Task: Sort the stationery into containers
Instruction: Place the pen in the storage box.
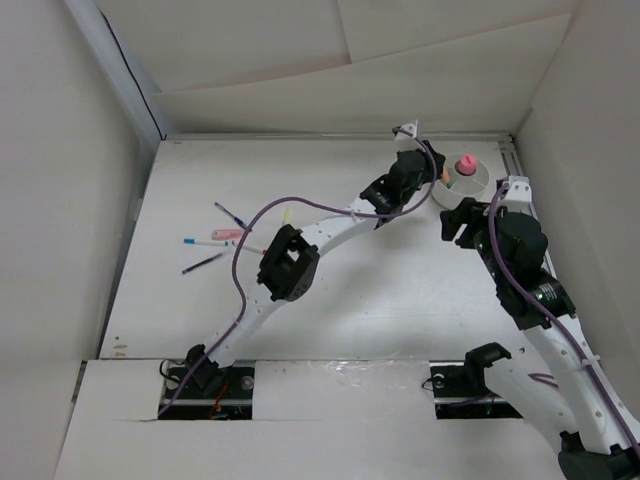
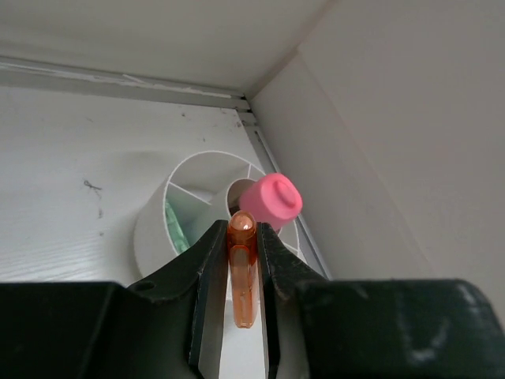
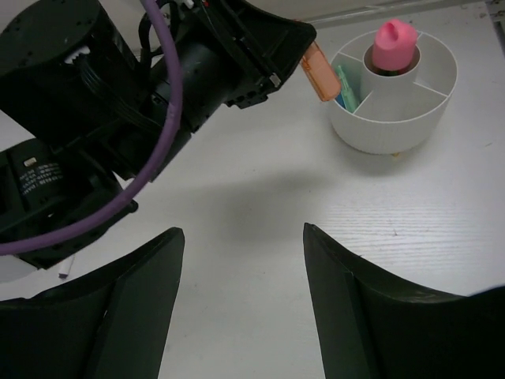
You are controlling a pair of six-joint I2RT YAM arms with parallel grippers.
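Overhead plus two wrist close-ups (shared cup (image 3: 387, 136))

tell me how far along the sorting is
Done: the pink-capped tube stands at the centre of the white cup, a green item in a side compartment. In hand: left gripper shut on the orange piece by the cup. Left: several pens on the table.

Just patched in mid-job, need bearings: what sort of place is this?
Likely a lab test cell: a white table walled in by plain white panels, holding a divided white cup and a few loose pens.
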